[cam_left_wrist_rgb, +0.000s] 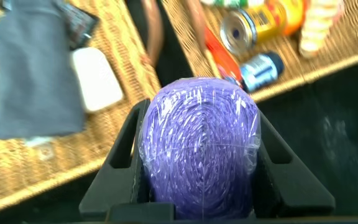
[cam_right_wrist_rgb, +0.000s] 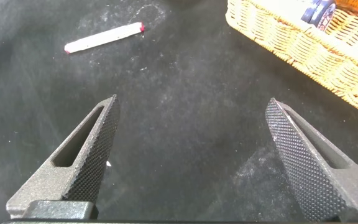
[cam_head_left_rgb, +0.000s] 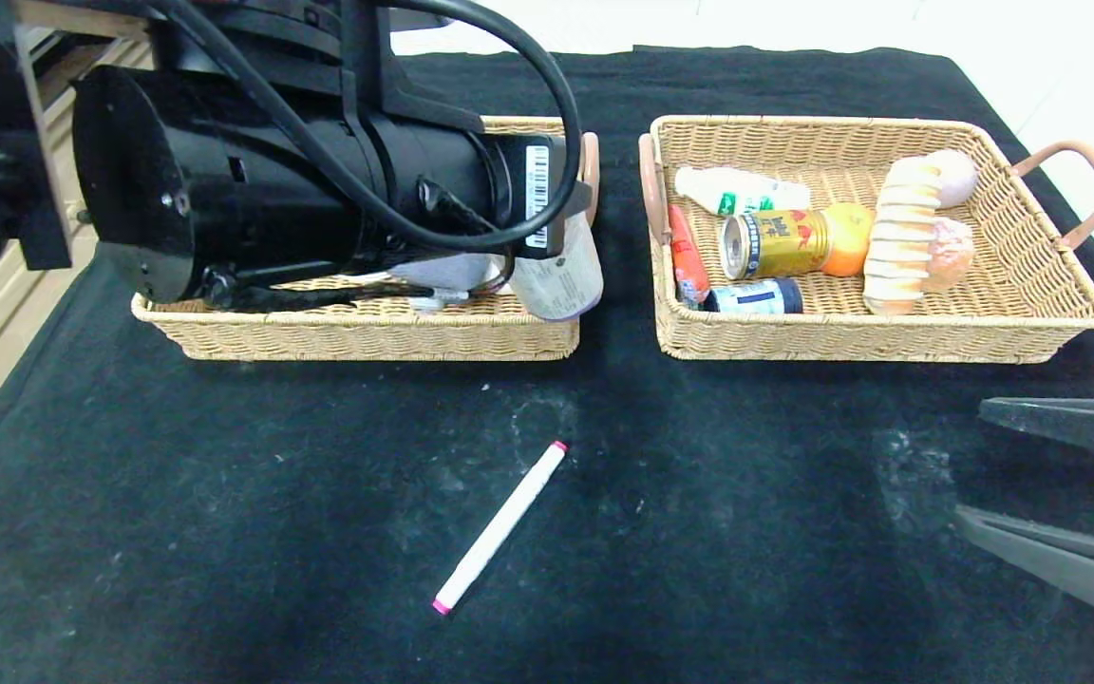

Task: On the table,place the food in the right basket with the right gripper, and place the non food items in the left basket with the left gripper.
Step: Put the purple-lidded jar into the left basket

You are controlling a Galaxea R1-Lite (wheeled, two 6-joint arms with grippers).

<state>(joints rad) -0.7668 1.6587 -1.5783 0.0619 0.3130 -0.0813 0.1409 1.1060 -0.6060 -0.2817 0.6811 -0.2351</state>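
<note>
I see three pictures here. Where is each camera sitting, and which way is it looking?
Head view: high on the robot, looking down at the black-clothed table and both wicker baskets; its thick black left arm and open right gripper show.
Left wrist view: on the left arm, looking past its left gripper clamping a purple-topped roll.
Right wrist view: low on the right arm, looking along the cloth between spread fingers.
Shared: head and right wrist views both show the white pink-ended marker.
</note>
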